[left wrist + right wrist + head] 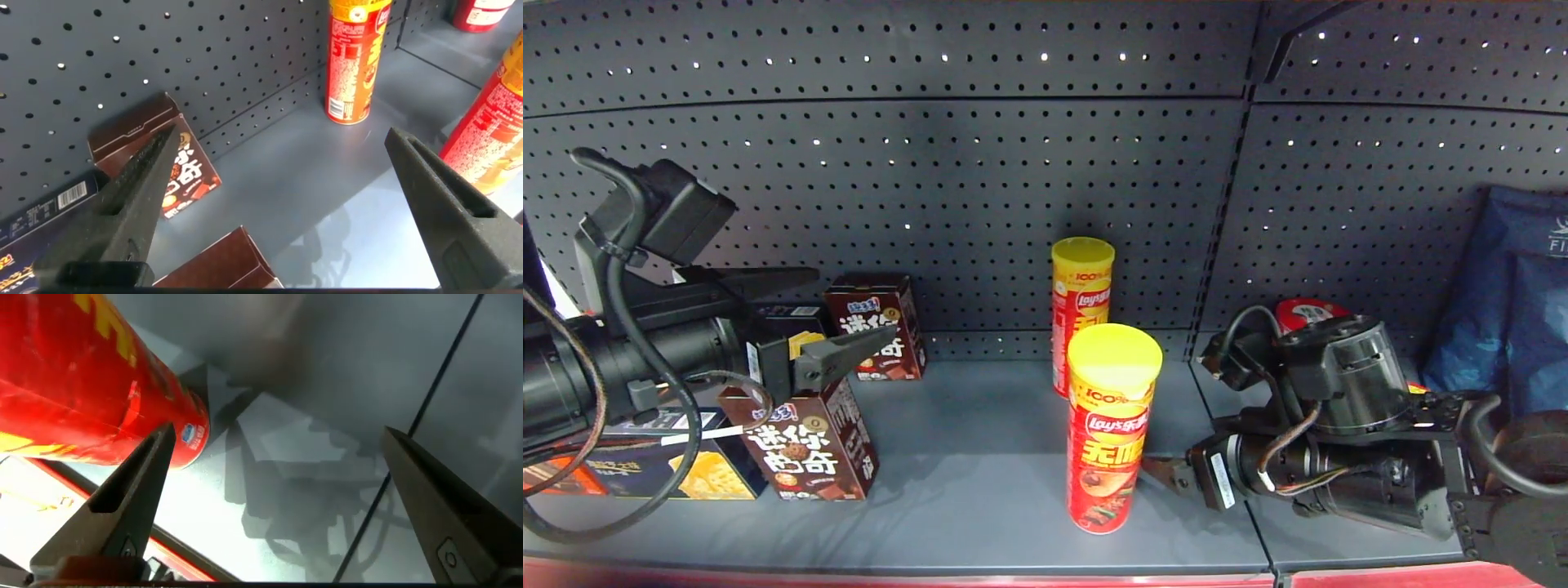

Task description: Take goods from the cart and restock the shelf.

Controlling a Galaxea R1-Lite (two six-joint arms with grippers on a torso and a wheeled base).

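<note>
Front chip can (pixel 1112 425) is being recorded upright on the shelf (pixel 980 457), ahead of a rear can (pixel 1081 302) and just beside the spread, empty right hand (pixel 278 437), while the left hand (pixel 282 135), also spread, is being held near the chocolate boxes (pixel 809 445); restocking is being judged partly done.

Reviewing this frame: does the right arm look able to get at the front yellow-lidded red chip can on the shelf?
Probably yes. The right gripper is open and sits low beside the base of the front yellow-lidded red chip can, with just bare grey shelf between them.
</note>
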